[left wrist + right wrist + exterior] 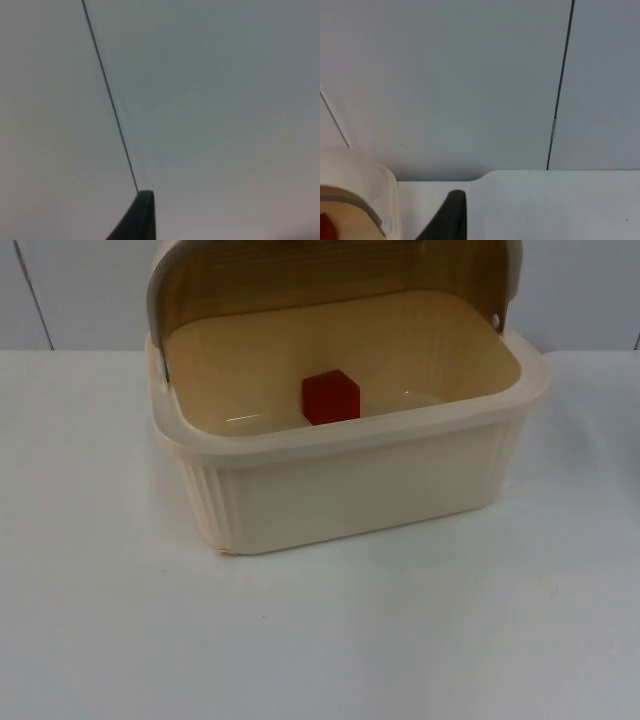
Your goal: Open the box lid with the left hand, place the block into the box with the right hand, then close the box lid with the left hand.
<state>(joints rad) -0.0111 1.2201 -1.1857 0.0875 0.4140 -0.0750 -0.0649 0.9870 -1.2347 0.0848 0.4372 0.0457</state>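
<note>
**A:** Where is the block now?

**B:** The red block [331,397] sits on the floor of the cream box [360,490], a little toward nine o'clock of the middle and close under the front rim. It stands flat, touching no wall. From my right wrist I catch a sliver of red [326,227] inside the box's rounded corner [370,200].

**A:** And the lid?

**B:** The lid [330,275] is swung up and back at twelve o'clock, its brownish curved panel standing above the rear rim, hinged at both ends. The box is open.

**A:** Where does the box stand?

**B:** On the white desk [320,640], at twelve o'clock of its middle, near the grey partition wall [70,290].

**A:** Your hands?

**B:** My left hand [137,220] is lifted and faces the grey wall [210,100]; one black fingertip shows against it, beside a thin seam line. I cannot tell whether it is clenched or released. My right hand [447,217] hangs over the desk [560,205] just beside the box, at its three o'clock side, touching nothing I can see. I cannot tell its state either.
</note>
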